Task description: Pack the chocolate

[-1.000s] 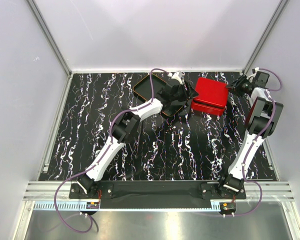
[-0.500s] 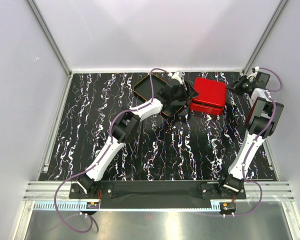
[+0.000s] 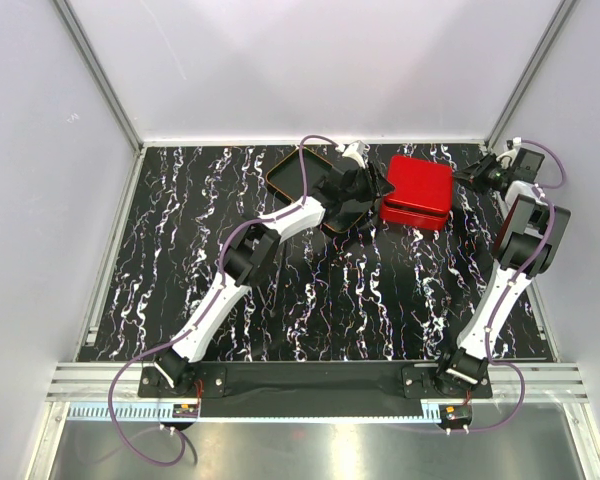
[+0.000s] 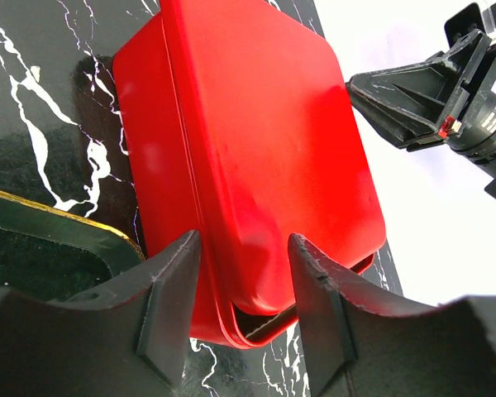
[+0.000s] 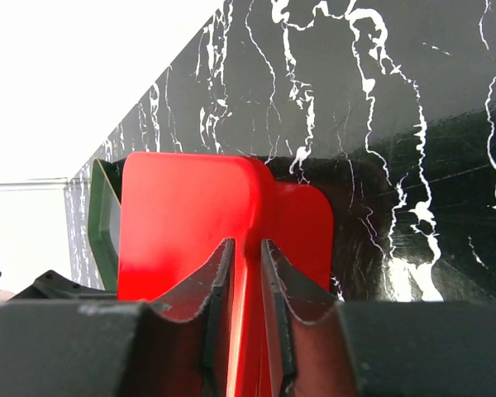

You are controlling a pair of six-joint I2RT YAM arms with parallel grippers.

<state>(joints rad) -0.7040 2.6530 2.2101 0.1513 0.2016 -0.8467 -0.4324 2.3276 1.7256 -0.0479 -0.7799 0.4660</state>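
Note:
No chocolate shows in any view. The red box stands at the back of the table with its flat red lid lying on it, a dark slit showing under the lid's near corner. My left gripper is at the box's left side, and its jaws stand apart above that corner, pinching nothing. My right gripper is at the box's right edge. Its jaws are close together with a red edge of the box showing in the narrow gap; contact is unclear.
The black oblong tray with the orange rim lies just left of the box, under my left arm. White walls close off the back and both sides. The right gripper shows beyond the box in the left wrist view.
My right gripper has shifted slightly at the box's right edge. The left gripper stays at the box's left side. The box and tray have not moved.

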